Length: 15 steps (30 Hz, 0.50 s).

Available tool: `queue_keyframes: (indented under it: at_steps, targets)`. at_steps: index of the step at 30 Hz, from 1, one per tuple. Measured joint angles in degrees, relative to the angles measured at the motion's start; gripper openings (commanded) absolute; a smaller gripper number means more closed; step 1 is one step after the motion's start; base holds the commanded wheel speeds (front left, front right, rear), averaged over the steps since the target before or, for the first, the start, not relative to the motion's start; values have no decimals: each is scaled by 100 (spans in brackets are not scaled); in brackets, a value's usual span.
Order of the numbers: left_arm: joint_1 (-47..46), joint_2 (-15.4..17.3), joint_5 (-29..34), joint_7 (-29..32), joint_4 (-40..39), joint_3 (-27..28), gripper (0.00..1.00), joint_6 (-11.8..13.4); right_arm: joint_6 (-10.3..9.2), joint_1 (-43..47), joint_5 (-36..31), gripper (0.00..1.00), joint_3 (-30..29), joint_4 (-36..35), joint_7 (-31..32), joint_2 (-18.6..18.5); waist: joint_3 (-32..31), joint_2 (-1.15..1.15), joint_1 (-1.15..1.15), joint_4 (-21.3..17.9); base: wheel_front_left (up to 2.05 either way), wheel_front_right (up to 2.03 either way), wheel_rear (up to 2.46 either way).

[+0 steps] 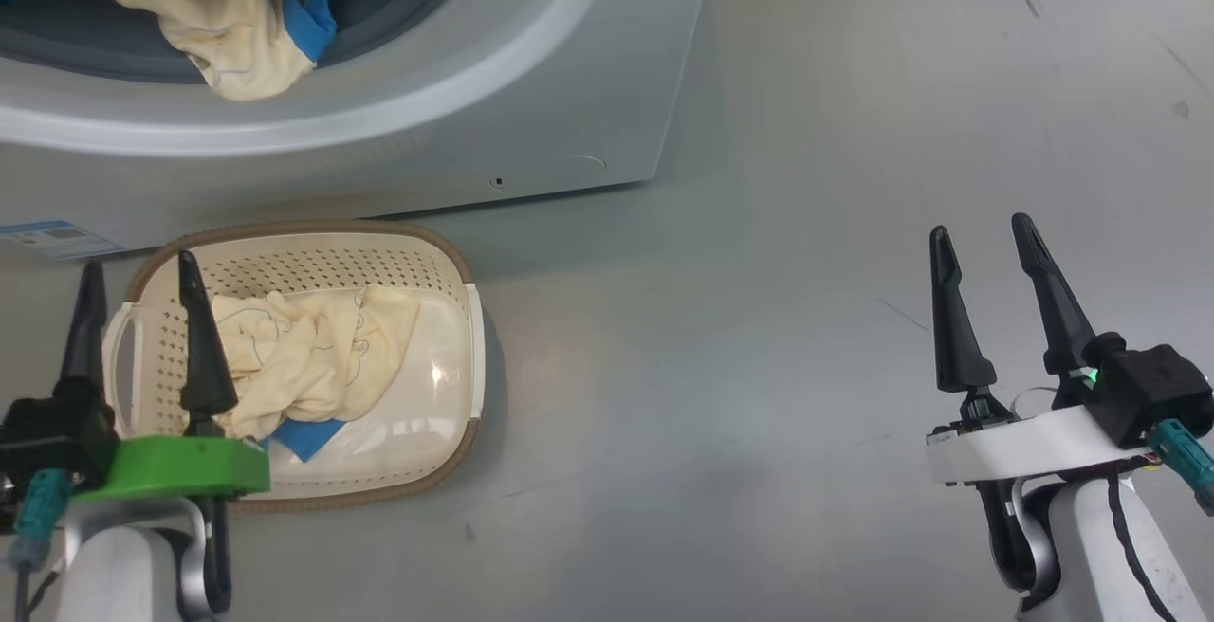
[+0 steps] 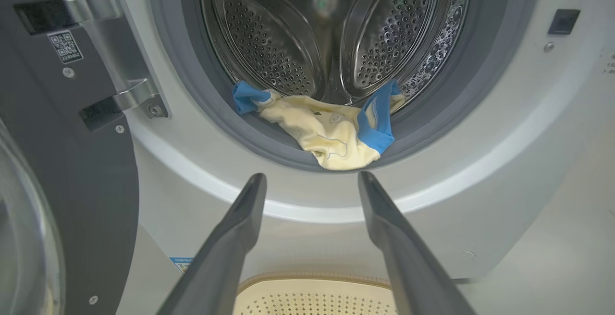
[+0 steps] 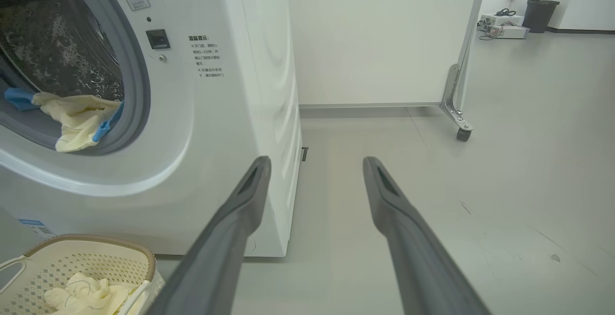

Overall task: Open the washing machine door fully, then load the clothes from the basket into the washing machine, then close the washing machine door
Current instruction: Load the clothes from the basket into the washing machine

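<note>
Looking down from the head, the grey floor is smooth and shiny, with a few small dark marks. The basket sits on it, right in front of the white washing machine. Some clothes lie inside the basket, cream with a bit of blue. More cream and blue cloth hangs over the edge of the machine's round hole. The left gripper shows over the left side of the basket, with its two fingers spread apart and nothing between them. The right gripper is far off to the right over bare floor, fingers spread too, holding nothing. From the left wrist, the washing machine door stands open at the left, with its shiny hinges on show. The steel drum is full of little holes, and the cloth lies across the grey seal at the bottom. From the right wrist, a plain white board stands behind the machine, with a small wheel at its foot. A dark bin stands far back in the room.
</note>
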Motion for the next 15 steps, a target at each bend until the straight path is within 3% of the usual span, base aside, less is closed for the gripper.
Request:
queue_keyframes:
  at_steps: [15]
  targets:
    - [884, -4, -26, 0, -274, -254, 100, -105, 44, 426, -3, 100, 68, 92, 0, 25, -672, 0, 0, 232, 0, 0, 0]
